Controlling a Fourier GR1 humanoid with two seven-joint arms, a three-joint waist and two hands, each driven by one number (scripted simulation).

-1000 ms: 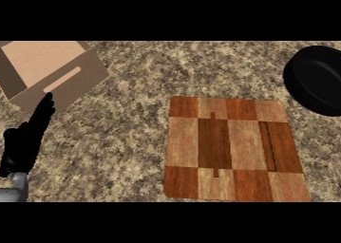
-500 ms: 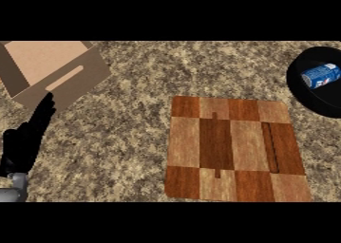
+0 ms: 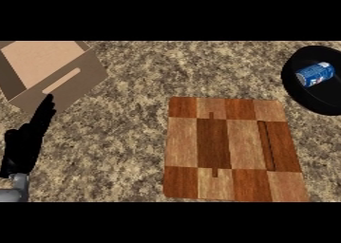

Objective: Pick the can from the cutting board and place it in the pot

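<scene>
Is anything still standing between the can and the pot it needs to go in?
Nothing does. The can already lies on its side inside the pot, and the cutting board is bare.

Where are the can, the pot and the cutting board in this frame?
can [image 3: 315, 74]: head view, on its blue side, lying in the pot.
pot [image 3: 302, 95]: head view, on its black inner wall.
cutting board [image 3: 213, 142]: head view, on its dark centre strip.
</scene>
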